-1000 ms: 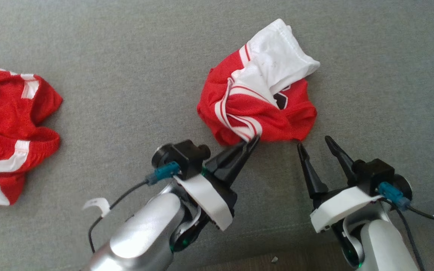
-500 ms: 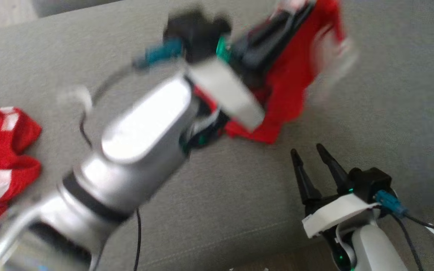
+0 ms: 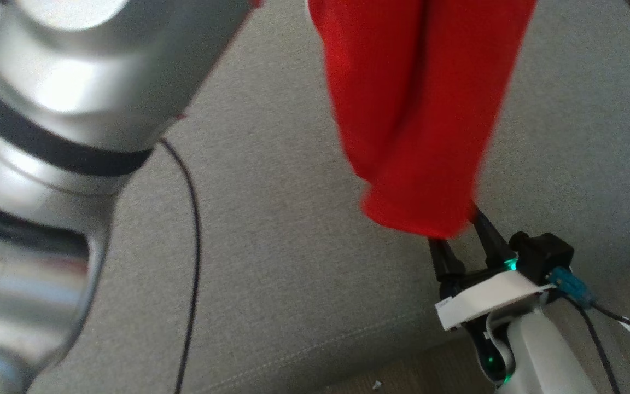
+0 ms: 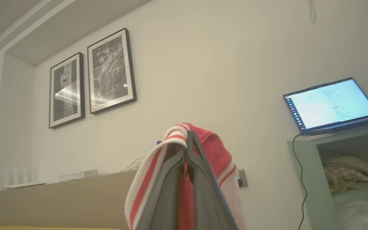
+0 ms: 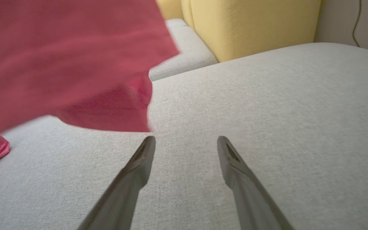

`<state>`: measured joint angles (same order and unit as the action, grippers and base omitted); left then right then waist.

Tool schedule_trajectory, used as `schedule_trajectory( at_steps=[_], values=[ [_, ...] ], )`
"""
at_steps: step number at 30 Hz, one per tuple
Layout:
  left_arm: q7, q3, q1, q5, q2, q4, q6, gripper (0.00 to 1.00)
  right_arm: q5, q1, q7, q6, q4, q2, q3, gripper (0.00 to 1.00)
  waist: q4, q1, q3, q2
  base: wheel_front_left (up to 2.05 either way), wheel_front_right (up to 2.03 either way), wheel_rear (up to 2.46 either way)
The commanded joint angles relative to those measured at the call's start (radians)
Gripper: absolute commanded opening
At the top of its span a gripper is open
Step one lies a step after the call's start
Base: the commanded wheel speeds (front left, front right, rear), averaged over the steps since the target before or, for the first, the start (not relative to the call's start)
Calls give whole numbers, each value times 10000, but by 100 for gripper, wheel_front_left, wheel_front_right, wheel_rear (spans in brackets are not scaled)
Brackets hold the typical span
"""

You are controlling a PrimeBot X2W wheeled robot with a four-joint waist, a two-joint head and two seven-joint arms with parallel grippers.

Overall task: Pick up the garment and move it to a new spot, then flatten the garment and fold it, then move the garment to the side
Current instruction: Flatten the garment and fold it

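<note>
Two tools: left tool (image 4: pixel 189 135) pinching red garment (image 3: pixel 419 109); right tool (image 5: pixel 186 140) agape, empty.

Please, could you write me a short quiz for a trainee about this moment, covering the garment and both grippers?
1. True or false: the right gripper is shut on the red garment.
2. Which gripper holds the garment? A. left B. right C. both
3. Fill in: under the hanging garment lies a grey ____.
Key: 1 false, its jaws stand open. 2 A, the left gripper pinches the striped edge. 3 cushion.
</note>
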<state>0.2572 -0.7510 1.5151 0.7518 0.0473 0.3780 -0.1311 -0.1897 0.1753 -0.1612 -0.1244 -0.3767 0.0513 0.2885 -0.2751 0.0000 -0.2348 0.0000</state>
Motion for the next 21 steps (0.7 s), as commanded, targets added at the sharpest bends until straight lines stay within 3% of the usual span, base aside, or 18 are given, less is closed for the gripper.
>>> schedule_trajectory(
  at_steps=[1, 3, 7, 13, 18, 21],
  values=[
    [40, 372, -554, 39, 933, -177, 4, 0, 15, 248, -59, -63, 220, -11, 111, 100, 263, 0, 41, 0, 0, 0, 0],
    [41, 362, -997, 125, 1228, -230, 4, 0, 66, 205, -17, -63, 197, -11, -9, 100, 384, 0, 39, 0, 0, 0, 0],
    [43, 601, -3463, 586, 2624, -743, 6, 0, 547, 2, 231, -63, 201, -11, -754, 100, 747, 0, -33, 0, 0, 0, 0],
    [44, 2320, -7540, 1217, 4239, -2394, 436, 0, 1540, -300, 880, -63, 708, -11, -1635, 100, 1245, 0, -338, 0, 0, 0, 0],
    [44, 4269, -10457, 1340, 4554, -3521, 880, 0, 2227, -498, 1409, -63, 1472, -11, -2260, 100, 1672, 0, -528, 0, 0, 0, 0],
    [44, 4960, -11734, 1257, 4479, -3623, 860, 0, 2274, -503, 1641, -63, 1835, -11, -2357, 100, 1897, 0, -604, 0, 0, 0, 0]
  ],
)
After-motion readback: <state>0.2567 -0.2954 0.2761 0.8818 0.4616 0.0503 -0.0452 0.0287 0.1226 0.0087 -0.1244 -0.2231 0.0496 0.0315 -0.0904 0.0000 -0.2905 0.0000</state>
